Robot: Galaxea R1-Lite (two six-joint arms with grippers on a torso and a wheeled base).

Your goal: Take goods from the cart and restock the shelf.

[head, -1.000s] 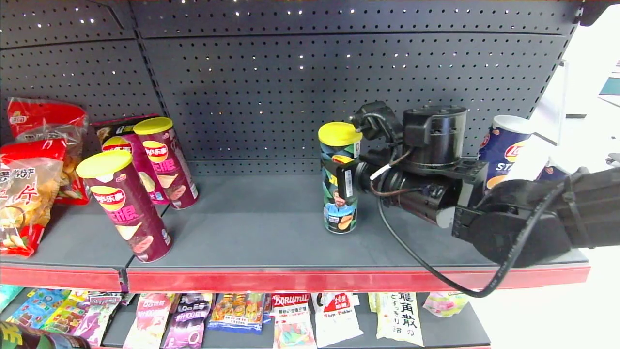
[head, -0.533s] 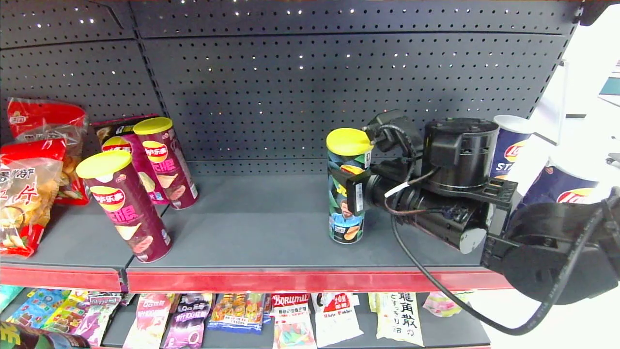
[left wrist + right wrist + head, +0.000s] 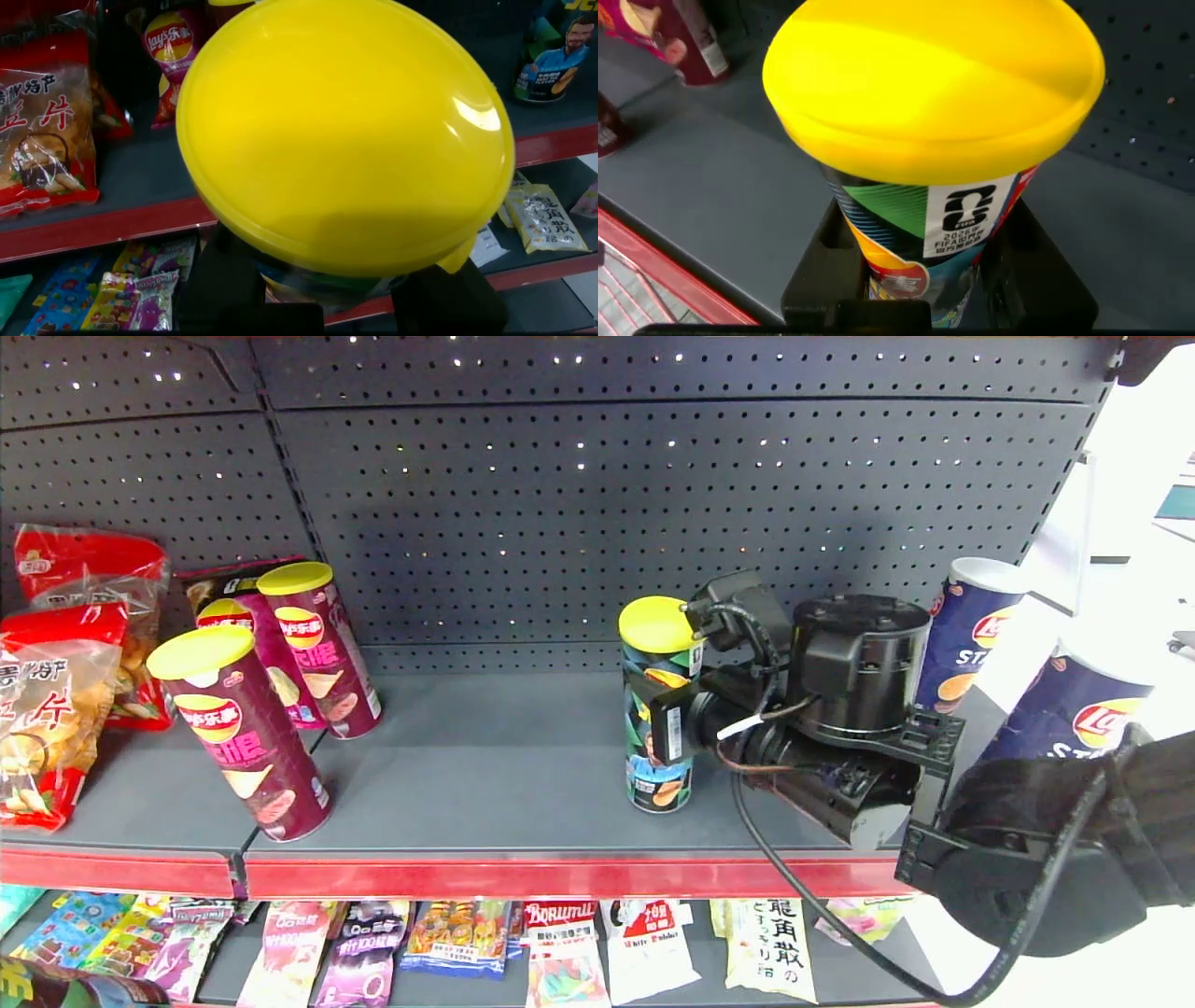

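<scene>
Chips can (image 3: 658,709) with a yellow lid and a green-and-blue pattern stands upright near the middle of the grey shelf (image 3: 485,775). It is clamped at mid-height by the right gripper (image 3: 665,723), which comes in from the right — its fingers (image 3: 820,278) press on either side of the tube, well below the lid. Whether the can's base rests on the shelf board or hangs just above it I cannot tell. The left gripper (image 3: 336,303) is closed around another yellow-lidded can (image 3: 346,131), held out in front of the shelving with its lid towards the wrist camera. On the left of the same shelf stand maroon chips cans (image 3: 238,728) with yellow lids and, farther left, snack bags (image 3: 51,728). At the right end are two blue cans (image 3: 966,625) with white lids. Behind runs a dark pegboard (image 3: 607,523) — below the red shelf edge (image 3: 560,875), sachets (image 3: 560,943) lie in a row on the lower shelf.
</scene>
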